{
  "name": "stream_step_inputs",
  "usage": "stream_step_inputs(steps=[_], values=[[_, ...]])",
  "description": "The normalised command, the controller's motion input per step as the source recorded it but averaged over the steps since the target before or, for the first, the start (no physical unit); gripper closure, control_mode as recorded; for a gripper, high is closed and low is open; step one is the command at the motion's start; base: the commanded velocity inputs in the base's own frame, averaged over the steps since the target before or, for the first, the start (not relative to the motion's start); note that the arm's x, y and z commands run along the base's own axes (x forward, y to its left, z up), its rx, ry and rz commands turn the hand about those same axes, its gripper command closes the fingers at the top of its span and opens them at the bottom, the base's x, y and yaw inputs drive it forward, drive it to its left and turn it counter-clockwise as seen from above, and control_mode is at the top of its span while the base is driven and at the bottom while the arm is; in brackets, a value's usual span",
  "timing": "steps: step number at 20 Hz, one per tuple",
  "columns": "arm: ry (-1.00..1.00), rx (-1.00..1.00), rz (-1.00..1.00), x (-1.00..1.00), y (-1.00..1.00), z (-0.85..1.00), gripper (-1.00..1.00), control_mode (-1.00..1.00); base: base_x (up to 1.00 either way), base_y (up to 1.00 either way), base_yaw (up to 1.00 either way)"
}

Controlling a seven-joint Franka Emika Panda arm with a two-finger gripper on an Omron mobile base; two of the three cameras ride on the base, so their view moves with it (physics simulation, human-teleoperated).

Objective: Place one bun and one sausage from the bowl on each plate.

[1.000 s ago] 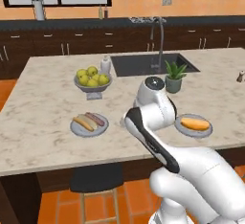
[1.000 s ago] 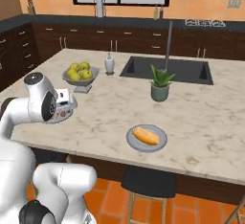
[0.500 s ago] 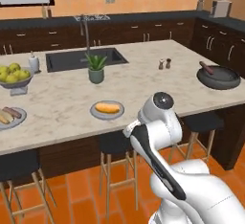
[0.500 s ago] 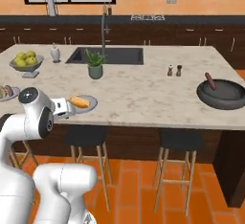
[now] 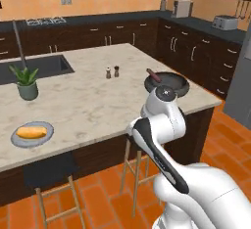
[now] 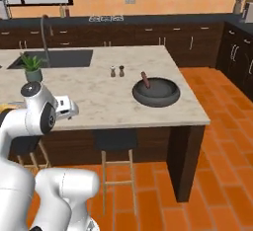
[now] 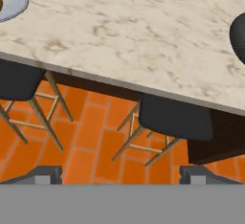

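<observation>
Wide dark grey-black bowl (image 6: 156, 93) on beige marbled stone tabletop (image 6: 104, 91); grey plate (image 5: 32, 133) with orange-yellow bun (image 5: 31, 132); orange floor tiles (image 6: 217, 141)

Counter (image 5: 88, 101) open btwn shakers (image 5: 112, 71) & bowl (image 6: 156, 92); stools (image 7: 174, 117) below.

Base: drives on along the island; both base views shift.
Bowl (image 6: 156, 92): now near, at the island's right end.
Plate (image 5: 32, 133): now far left.

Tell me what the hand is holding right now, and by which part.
Nothing. The hand is open and empty, hanging over the stools beside the counter.
</observation>
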Motion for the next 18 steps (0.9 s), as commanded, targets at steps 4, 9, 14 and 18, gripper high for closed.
stream_step_inputs(steps=[4, 9, 14, 18], values=[[0.0, 0.0, 0.0, 0.0, 0.0, 0.0, -1.0, 1.0, 0.28, -1.0, -0.06], [0.0, 0.0, 0.0, 0.0, 0.0, 0.0, -1.0, 1.0, 0.38, -1.0, 0.01], [0.0, 0.0, 0.0, 0.0, 0.0, 0.0, -1.0, 1.0, 0.63, -1.0, 0.27], [0.0, 0.0, 0.0, 0.0, 0.0, 0.0, -1.0, 1.0, 0.88, -0.39, 0.37]])
